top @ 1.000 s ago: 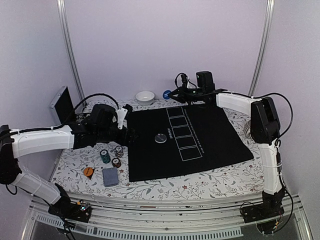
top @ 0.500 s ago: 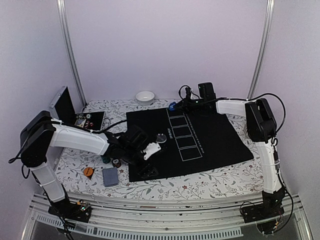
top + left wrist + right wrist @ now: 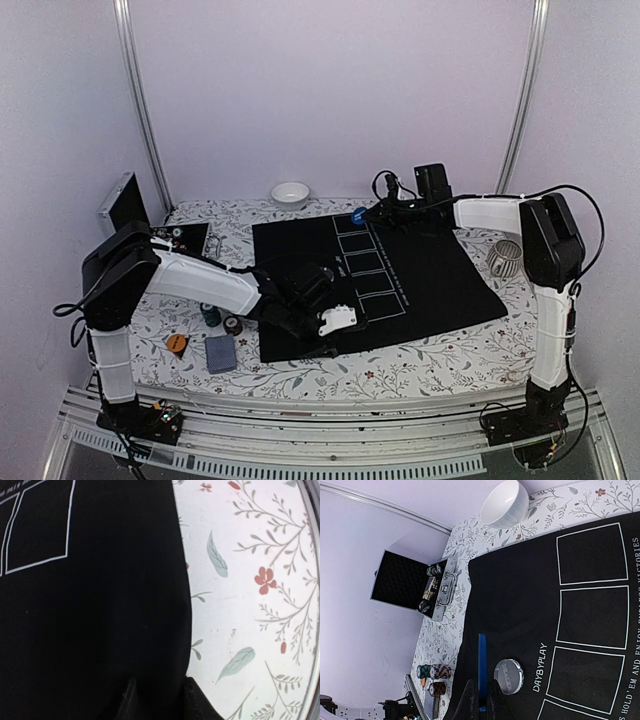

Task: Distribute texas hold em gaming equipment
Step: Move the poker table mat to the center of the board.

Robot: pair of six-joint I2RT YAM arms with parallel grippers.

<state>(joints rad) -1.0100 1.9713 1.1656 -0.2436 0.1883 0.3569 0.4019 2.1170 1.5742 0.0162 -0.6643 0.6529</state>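
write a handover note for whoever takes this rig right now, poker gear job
Left gripper: jaws apart, nothing seen between them, low over the near edge of the black mat.
Right gripper: shut on the blue disc, held edge-on above the mat's far side.
Done: dealer disc lies on the mat.
Off the mat, to its left: chip stacks, orange disc, card deck.
Left: set down the blue disc, then hand out chips and cards.
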